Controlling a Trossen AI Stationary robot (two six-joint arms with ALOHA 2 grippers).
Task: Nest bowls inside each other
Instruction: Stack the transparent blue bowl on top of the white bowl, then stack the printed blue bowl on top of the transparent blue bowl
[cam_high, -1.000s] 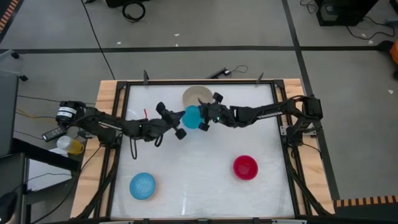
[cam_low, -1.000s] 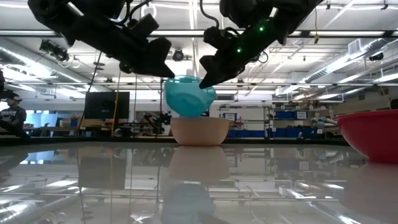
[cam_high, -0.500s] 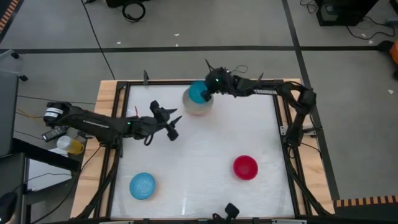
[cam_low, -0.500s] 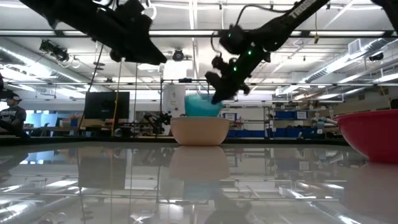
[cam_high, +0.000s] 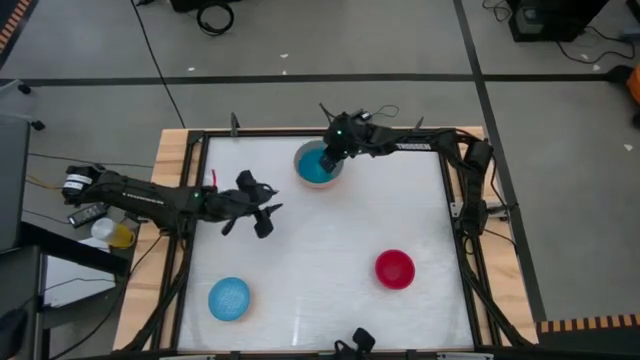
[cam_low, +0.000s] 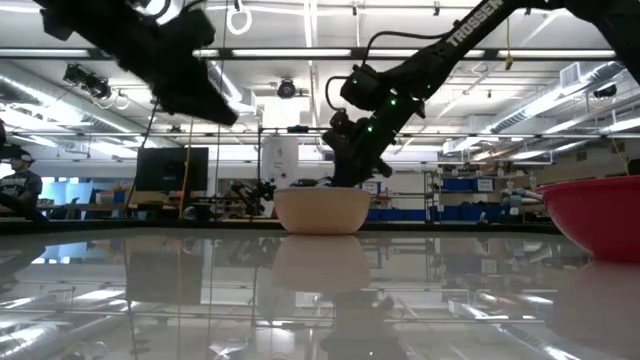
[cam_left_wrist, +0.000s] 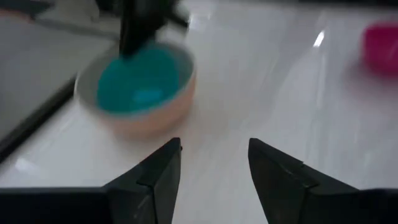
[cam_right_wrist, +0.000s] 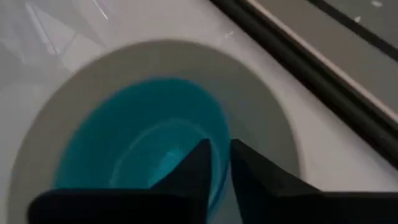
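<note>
The teal bowl (cam_high: 314, 169) sits inside the beige bowl (cam_low: 322, 210) at the table's far middle, bottom down in its hollow. My right gripper (cam_right_wrist: 221, 165) hangs over their far right side, open by a narrow gap, one finger inside the teal bowl (cam_right_wrist: 143, 143) and one outside its rim. My left gripper (cam_left_wrist: 214, 162) stands open and holds nothing, left of and nearer than the two bowls (cam_left_wrist: 134, 81), above the table (cam_high: 266, 216). The speckled blue bowl (cam_high: 229, 298) rests near left and the red bowl (cam_high: 394, 268) near right. My right gripper comes down from the far right at a slant, and its fingers (cam_right_wrist: 196, 168) stand on either side of the teal bowl's rim (cam_right_wrist: 219, 134). I cannot tell whether they touch it. The teal bowl rests in the beige bowl (cam_right_wrist: 261, 87).
A black frame (cam_high: 445, 190) borders the white tabletop. Bare tabletop lies between the nested bowls and the two near bowls. The red bowl's side (cam_low: 595, 215) looms at the right of the low view.
My left gripper has let go of the teal bowl, opened, and drawn back toward the table's left and near edge. My right gripper has carried the teal bowl toward the far edge and lowered it. The bowl now sits inside the beige bowl.
</note>
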